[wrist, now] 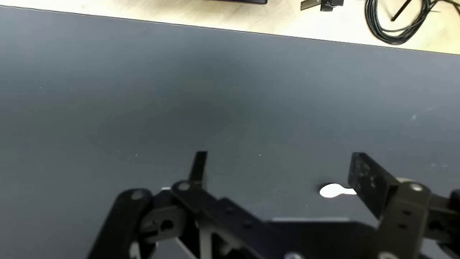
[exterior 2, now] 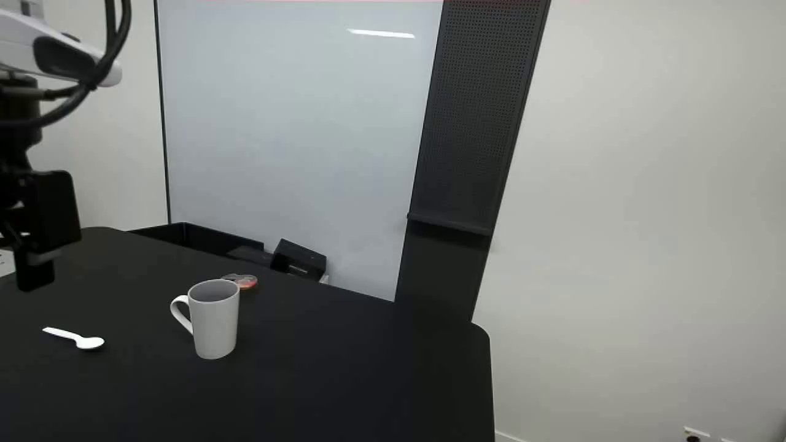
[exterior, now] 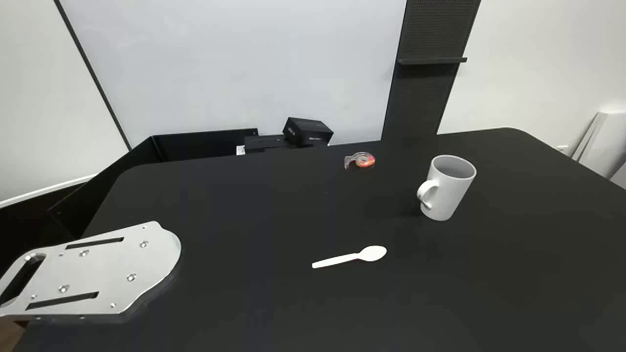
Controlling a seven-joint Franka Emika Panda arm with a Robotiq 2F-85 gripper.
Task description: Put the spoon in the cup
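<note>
The white spoon [exterior: 372,253] lies flat on the black table in both exterior views [exterior 2: 90,342]. Its bowl end is nearer the cup. The white cup [exterior: 446,195] stands upright with its handle towards the spoon's side; it also shows in an exterior view [exterior 2: 215,325]. My gripper [wrist: 281,154] is open and empty, above the table. In the wrist view the spoon's bowl [wrist: 331,190] shows between the fingers, near the right finger, which hides most of its handle. My gripper shows partly at the left edge of an exterior view [exterior 2: 35,270]. Pale patches behind the left finger are unclear.
A tape dispenser [exterior: 364,160] lies behind the cup, near the table's back edge. A silver metal plate [exterior: 112,274] is at the left. A black box [exterior: 309,132] sits beyond the back edge. Coiled cable [wrist: 395,34] lies past the table edge in the wrist view.
</note>
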